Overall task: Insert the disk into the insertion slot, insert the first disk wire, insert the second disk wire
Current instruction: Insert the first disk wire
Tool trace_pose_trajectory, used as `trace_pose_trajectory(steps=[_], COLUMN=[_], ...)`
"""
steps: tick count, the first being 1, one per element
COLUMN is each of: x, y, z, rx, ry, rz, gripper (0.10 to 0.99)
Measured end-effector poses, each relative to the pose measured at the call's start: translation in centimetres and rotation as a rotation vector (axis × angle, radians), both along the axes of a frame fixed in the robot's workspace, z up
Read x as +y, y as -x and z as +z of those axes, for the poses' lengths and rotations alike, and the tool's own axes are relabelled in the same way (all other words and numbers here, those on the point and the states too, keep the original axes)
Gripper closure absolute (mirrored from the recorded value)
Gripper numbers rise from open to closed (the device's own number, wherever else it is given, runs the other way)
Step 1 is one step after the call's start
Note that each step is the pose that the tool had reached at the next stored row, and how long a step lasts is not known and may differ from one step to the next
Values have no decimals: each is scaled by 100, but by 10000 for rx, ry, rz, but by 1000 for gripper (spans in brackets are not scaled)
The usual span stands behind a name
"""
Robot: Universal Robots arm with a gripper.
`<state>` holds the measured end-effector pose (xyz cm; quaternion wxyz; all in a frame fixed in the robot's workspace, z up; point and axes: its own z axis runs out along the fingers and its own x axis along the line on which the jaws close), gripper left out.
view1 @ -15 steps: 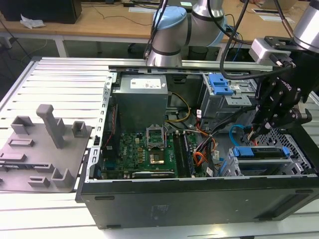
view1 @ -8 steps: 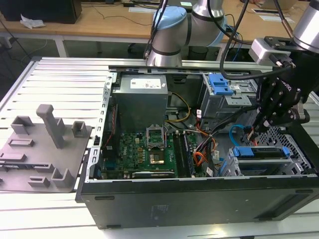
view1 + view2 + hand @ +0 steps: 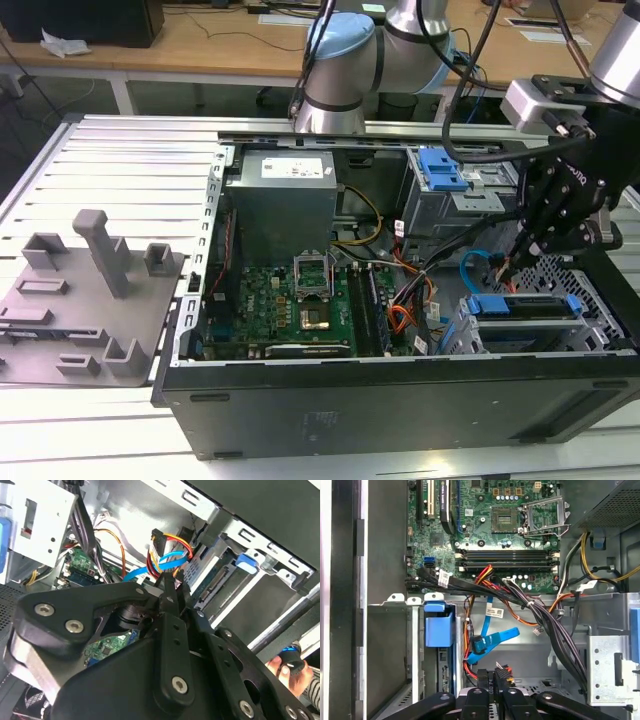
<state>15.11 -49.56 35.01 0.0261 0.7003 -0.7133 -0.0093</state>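
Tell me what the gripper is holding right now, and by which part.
The gripper appears to pinch the dark plug at the end of the orange, red and black wires, by the plug body rather than the wires.

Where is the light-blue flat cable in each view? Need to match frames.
Exterior view: the light-blue cable loops toward the exterior view's right, beside the drive cage.
Second wrist view: it arcs just under a dark plug.
First wrist view: it lies folded mid-case.
Shared landmark: the orange wires next to it.
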Motion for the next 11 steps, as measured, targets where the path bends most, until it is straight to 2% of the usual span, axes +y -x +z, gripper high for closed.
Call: trace_pose_trajectory(steps=[2, 8, 11], x=[-85, -242, -349], y=[0, 1, 1], z=[0, 0, 0], rx=[0, -1, 0], ry=[0, 0, 0], rz=[-1, -1, -1], gripper=[914, 914, 914])
